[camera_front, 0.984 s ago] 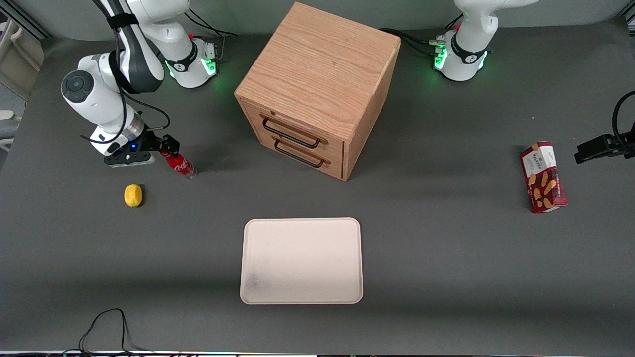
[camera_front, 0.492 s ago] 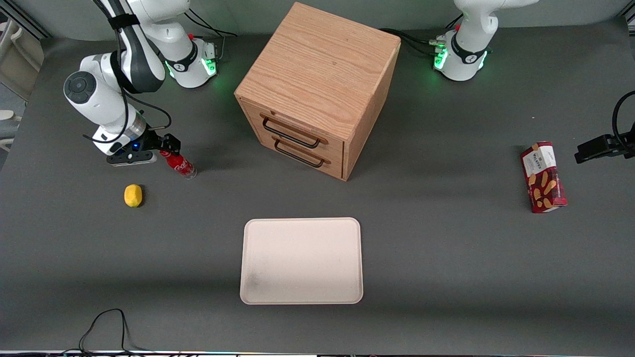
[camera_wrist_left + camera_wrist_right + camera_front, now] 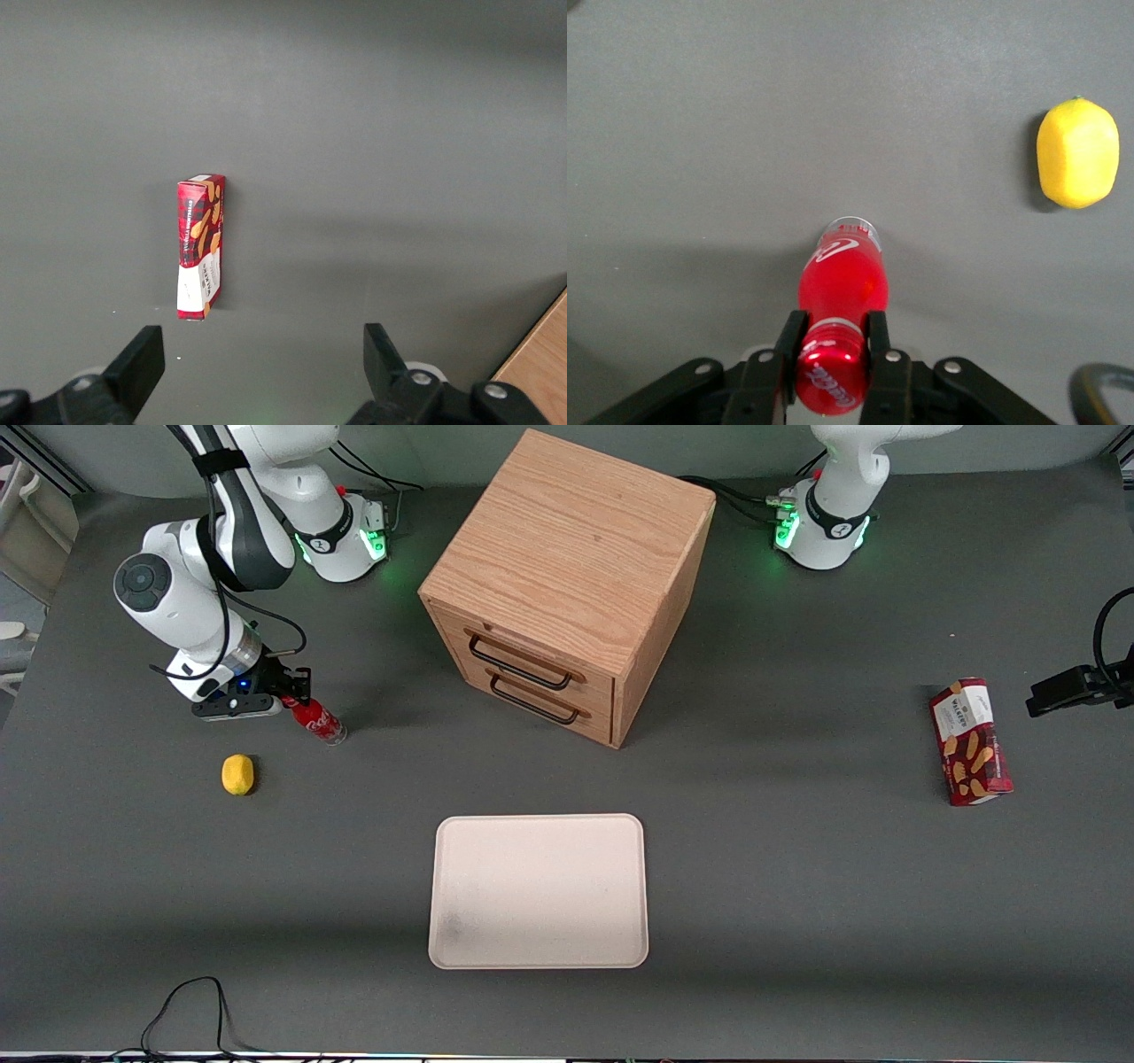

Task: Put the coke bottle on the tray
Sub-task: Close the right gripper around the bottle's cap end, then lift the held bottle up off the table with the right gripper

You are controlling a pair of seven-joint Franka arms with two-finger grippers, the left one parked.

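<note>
Right, grasp step: the gripper [image 3: 833, 365] has its fingers [image 3: 788, 341] pinched on the neck of the coke bottle [image 3: 842, 288], just under the cap. Looks firmly clamped, though contact on the hidden side is hard to confirm. The bottle stands well away from the tray [image 3: 539, 890], farther from the front camera, toward the working arm's end. Next: lift straight up, carry over the tray, lower, release.

Gripper [image 3: 832, 354] with both fingers [image 3: 788, 341] pressed against the neck of the red coke bottle [image 3: 842, 283], white script logo visible, yellow lemon [image 3: 1076, 154] well apart on grey table [image 3: 744, 133]
</note>
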